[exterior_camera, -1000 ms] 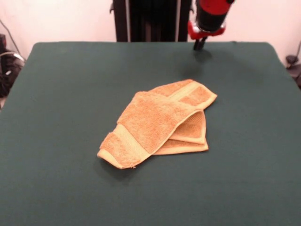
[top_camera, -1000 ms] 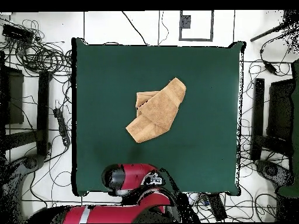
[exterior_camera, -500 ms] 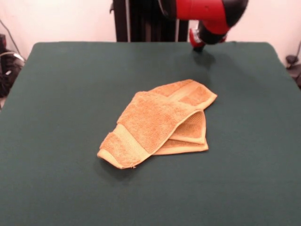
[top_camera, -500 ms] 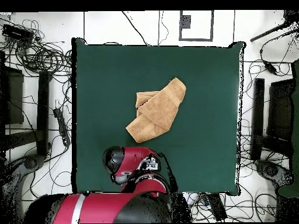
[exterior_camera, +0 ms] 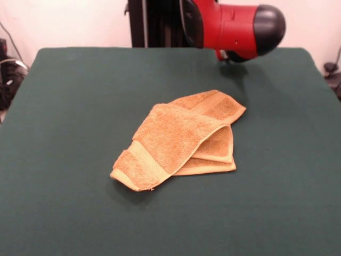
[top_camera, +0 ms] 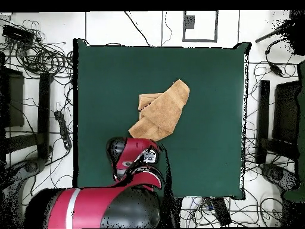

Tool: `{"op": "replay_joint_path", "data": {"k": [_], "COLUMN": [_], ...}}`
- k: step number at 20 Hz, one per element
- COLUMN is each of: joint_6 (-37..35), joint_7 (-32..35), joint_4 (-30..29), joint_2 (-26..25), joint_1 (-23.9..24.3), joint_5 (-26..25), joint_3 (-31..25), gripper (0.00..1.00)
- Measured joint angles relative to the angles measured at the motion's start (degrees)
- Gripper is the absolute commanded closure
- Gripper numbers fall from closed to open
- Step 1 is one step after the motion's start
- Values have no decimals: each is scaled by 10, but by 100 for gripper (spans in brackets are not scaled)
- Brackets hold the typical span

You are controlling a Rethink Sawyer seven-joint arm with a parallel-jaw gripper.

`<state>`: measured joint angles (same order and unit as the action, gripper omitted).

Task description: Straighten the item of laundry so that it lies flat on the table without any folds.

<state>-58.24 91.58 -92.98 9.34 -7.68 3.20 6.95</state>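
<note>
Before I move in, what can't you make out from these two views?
- End effector: front view shows only a dark bit under the red arm; open or shut cannot be told. Overhead, the arm's head covers it.
- Towel: its folded-under layers are hidden by the top layer in both views.
- Towel's corner nearest the robot: overhead, the arm overlaps it.
- Towel's tag: not seen in either view.

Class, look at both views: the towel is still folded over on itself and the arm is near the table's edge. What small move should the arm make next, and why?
Probably carry the arm on over the towel and lower toward a top-layer edge. The towel lies doubled on the table, and nothing is touching it. The gripper itself is barely visible, so its state is unclear.
</note>
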Motion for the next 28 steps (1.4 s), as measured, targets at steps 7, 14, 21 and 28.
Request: {"op": "replay_joint_path", "data": {"k": [7, 14, 21, 28], "joint_6": [-9, 9, 46, 80], "joint_7": [22, 24, 24, 25], "joint_4": [6, -5, -23, -41], "joint_2": [-4, 6, 26, 43], "joint_1": [-1, 2, 4, 2], "joint_5": [3, 2, 2, 1], "joint_3": [2, 0, -2, -2], "gripper": [100, 100, 100, 100]}}
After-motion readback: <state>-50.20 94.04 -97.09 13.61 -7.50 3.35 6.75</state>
